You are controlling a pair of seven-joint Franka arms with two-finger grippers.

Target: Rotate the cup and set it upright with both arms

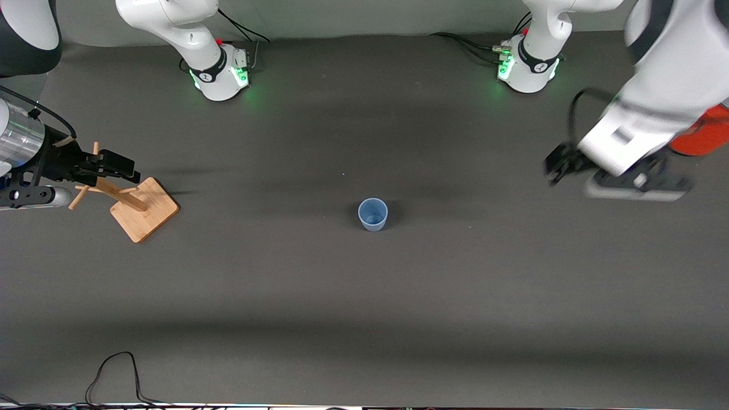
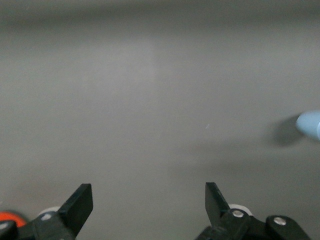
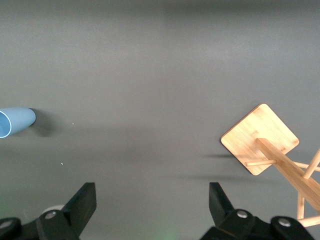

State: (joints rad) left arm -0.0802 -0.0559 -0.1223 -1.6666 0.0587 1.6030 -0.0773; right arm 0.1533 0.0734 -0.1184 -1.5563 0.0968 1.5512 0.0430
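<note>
The small light-blue cup (image 1: 373,214) stands on the dark table near its middle, rim up, with nothing touching it. It shows at the edge of the left wrist view (image 2: 310,124) and of the right wrist view (image 3: 15,122). My left gripper (image 1: 557,165) hangs open and empty over the table toward the left arm's end, well away from the cup; its jaws stand wide apart in its wrist view (image 2: 147,200). My right gripper (image 1: 122,166) is open and empty over the wooden stand at the right arm's end, jaws wide apart (image 3: 150,200).
A wooden peg stand on a square base (image 1: 142,208) sits at the right arm's end, also in the right wrist view (image 3: 260,137). An orange-red container (image 1: 703,134) stands beside the left arm. A black cable (image 1: 114,376) lies by the table's near edge.
</note>
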